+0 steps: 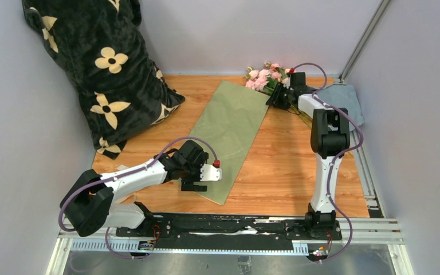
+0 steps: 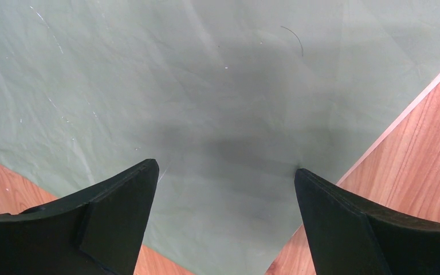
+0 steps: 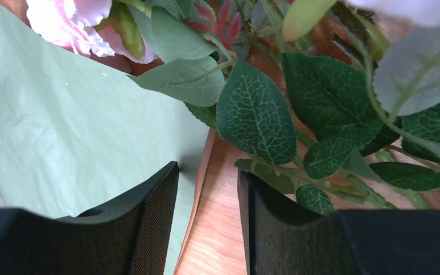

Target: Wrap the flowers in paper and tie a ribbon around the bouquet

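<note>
Since the paper lies flat and unwrapped, the step in hand is judged to be the laying of the flowers on it. The wooden table (image 1: 286, 172) is taken up at its far left by a black plush blanket (image 1: 91, 63) with cream flower prints. The sage-green paper (image 1: 235, 123) is spread diagonally across the middle. A folded blue-grey cloth (image 1: 346, 97) is seen at the far right. The flowers (image 1: 265, 76) are found at the paper's far corner, blooms just off the sheet, stems trailing toward the cloth. The left tool (image 2: 223, 175) is held wide over the paper's near corner, nothing being gripped. The right tool (image 3: 208, 172) is narrowed among the leaves at the paper's edge, a gap left and nothing seen clamped. Next, a grip on the stems is called for, then a drag onto the sheet.
</note>
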